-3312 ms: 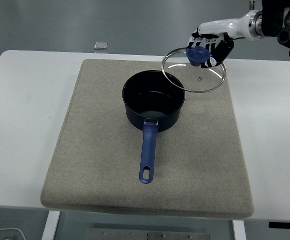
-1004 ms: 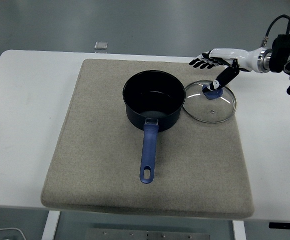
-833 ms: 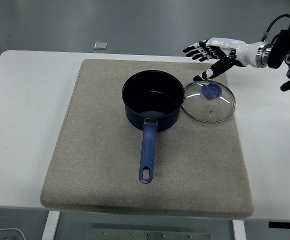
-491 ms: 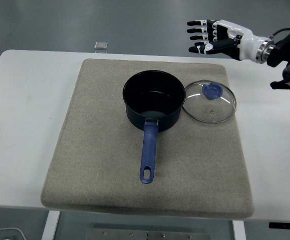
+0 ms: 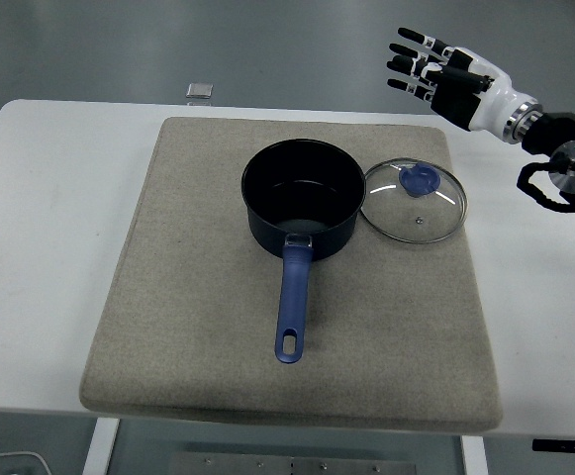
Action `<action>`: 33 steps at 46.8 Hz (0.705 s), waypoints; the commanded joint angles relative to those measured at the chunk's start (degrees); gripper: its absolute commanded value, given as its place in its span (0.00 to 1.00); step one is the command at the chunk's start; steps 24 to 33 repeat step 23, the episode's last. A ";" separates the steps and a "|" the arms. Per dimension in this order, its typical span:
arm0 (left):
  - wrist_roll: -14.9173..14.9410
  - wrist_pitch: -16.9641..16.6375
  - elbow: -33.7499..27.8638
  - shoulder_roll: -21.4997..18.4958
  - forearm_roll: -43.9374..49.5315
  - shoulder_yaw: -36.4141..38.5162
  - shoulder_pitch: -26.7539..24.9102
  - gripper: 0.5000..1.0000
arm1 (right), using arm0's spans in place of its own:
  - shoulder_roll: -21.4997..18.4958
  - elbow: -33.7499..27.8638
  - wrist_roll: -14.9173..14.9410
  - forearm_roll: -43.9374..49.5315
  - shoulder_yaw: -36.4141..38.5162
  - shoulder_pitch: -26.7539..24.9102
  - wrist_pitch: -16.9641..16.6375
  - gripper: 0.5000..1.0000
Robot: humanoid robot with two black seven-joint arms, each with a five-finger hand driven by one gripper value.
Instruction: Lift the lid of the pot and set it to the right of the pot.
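Fingers [image 5: 413, 61] spread, empty, above table's far edge | lid [image 5: 415, 201] on mat [image 5: 198, 327]; touching pot [image 5: 304, 199]

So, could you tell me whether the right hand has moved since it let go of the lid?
Yes. The right hand has risen up and away from the lid, which lies beside the pot on the mat, fingers spread.

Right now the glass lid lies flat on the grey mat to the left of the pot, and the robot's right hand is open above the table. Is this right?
Not quite. The head view shows the glass lid lying flat on the grey mat to the right of the pot, not the left. The rest holds: the right hand is open above the table, holding nothing.
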State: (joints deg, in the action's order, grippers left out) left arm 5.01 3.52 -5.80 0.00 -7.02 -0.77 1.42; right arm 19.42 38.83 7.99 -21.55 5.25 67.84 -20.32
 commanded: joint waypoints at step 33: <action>0.00 0.00 0.00 0.00 -0.01 -0.02 -0.01 1.00 | -0.61 0.72 0.01 -0.95 1.43 -1.75 0.19 0.80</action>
